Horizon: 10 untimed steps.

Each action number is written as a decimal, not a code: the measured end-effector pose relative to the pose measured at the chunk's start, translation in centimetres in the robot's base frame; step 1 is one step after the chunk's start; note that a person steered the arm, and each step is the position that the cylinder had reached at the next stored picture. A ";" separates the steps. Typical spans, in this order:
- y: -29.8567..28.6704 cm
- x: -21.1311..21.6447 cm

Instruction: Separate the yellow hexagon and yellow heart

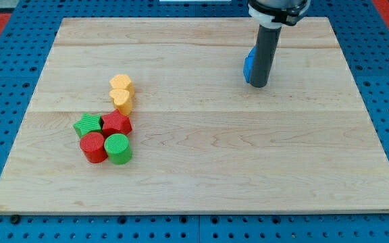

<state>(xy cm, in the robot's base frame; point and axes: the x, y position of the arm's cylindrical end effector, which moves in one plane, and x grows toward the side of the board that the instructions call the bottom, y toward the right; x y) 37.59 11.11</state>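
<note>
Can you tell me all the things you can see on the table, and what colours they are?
wooden board: one, pale wood, fills most of the view
yellow hexagon: one, left of centre, touching the heart
yellow heart: one, just below the hexagon
green star: one, left cluster
red star: one, beside the green star
red cylinder: one, cluster's bottom
green cylinder: one, right of the red cylinder
blue block: one, upper right, partly hidden, shape unclear
my tip: one, dark, against the blue block
</note>
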 end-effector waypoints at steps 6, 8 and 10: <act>-26.9 4.5; -26.0 7.4; -27.4 11.1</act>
<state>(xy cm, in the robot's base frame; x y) 48.72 -16.34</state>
